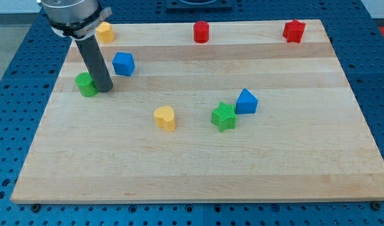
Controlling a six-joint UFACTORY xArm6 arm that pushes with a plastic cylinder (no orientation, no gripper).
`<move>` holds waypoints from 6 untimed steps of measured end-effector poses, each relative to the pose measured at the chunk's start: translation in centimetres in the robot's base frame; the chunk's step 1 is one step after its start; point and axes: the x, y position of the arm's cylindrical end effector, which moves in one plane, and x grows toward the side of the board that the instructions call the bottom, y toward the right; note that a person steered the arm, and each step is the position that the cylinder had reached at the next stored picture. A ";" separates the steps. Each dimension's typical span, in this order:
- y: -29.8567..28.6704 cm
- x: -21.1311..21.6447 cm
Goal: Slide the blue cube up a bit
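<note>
The blue cube sits on the wooden board at the upper left. My tip rests on the board just below and left of the blue cube, a small gap apart from it. The tip is right next to a green cylinder, on that block's right side. The rod rises from the tip up to the arm's head at the view's top left.
A yellow block lies at the top left, partly behind the arm. A red cylinder and red star sit along the top edge. A yellow heart, green star and blue triangular block lie mid-board.
</note>
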 end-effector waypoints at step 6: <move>2.3 -3.0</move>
